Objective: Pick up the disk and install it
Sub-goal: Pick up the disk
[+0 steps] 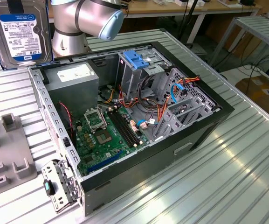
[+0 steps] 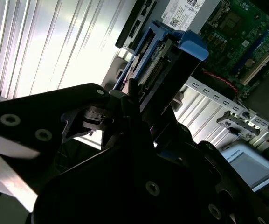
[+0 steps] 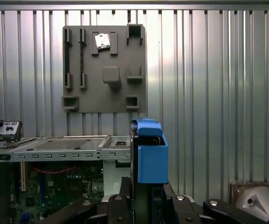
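The disk [image 1: 20, 33] is a silver hard drive with a white, blue-banded label and blue frame edges. In the exterior view it stands upright in the air at the upper left, beside the open computer case [image 1: 171, 158]. In both wrist views the disk shows edge-on, as its blue frame [image 3: 151, 151] [image 2: 174, 56]. It rises from between the dark fingers of my gripper [image 3: 143, 185] [image 2: 141, 105], which is shut on it. The disk is off to the side of the case, over the ribbed table [image 1: 227, 177].
Inside the case are a grey power-supply box [image 1: 73, 77], a metal drive cage with a blue latch [image 1: 137, 59], orange and blue cables [image 1: 171, 100] and the motherboard [image 1: 105, 135]. A grey fixture plate [image 3: 104, 67] lies on the table, and a loose metal bracket [image 1: 59, 185] lies by the case's near corner.
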Controlling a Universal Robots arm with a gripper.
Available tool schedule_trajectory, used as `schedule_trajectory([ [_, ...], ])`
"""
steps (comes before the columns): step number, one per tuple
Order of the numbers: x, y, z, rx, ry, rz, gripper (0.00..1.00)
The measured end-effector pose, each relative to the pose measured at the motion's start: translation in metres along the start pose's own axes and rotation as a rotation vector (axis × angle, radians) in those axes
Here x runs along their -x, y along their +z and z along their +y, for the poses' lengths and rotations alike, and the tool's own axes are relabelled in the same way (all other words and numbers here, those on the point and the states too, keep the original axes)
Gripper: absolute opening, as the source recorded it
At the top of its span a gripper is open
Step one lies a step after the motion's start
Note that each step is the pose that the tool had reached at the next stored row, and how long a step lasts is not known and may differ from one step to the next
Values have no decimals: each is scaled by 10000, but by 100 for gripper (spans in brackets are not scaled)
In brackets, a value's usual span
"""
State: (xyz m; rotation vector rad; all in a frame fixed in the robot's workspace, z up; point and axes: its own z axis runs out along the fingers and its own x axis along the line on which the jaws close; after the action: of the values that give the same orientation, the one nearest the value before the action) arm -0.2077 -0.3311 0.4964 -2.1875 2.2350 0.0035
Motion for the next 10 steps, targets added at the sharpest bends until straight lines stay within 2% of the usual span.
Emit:
schedule_trajectory([
  [10,3,1,-117,1,1,1,35],
])
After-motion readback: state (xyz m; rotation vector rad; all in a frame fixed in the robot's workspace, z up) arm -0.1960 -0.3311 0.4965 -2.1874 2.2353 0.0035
